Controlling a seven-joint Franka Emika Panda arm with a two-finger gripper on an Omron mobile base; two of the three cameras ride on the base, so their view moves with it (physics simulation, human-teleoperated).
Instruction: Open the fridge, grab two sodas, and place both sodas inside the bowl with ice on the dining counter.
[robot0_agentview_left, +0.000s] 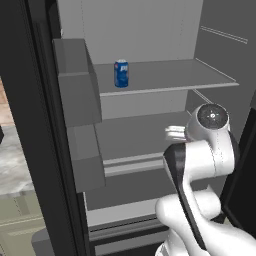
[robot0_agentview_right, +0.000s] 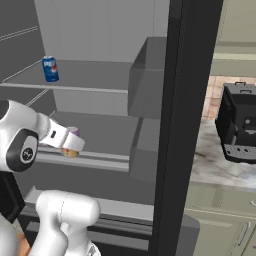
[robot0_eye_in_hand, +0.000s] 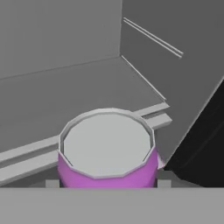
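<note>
The fridge (robot0_agentview_left: 150, 30) stands open, its grey shelves in front of me. A blue soda can (robot0_agentview_left: 121, 73) (robot0_agentview_right: 50, 68) stands upright on the upper shelf, towards the left. My gripper (robot0_eye_in_hand: 107, 183) reaches in at the lower shelf's front edge, jaws closed on either side of the pink soda can (robot0_eye_in_hand: 107, 148), whose grey top faces the hand camera. From the right base view the pink can (robot0_agentview_right: 74, 132) peeks out behind the white hand (robot0_agentview_right: 62, 137). My arm hides most of the hand in the left base view.
Grey door bins (robot0_agentview_left: 77, 85) (robot0_agentview_right: 145, 75) jut out on both sides of the opening. The black door edge (robot0_agentview_right: 185, 125) stands close on the right. Beyond it a black coffee machine (robot0_agentview_right: 240, 125) sits on a marble counter (robot0_agentview_right: 220, 160) over pale green cabinets.
</note>
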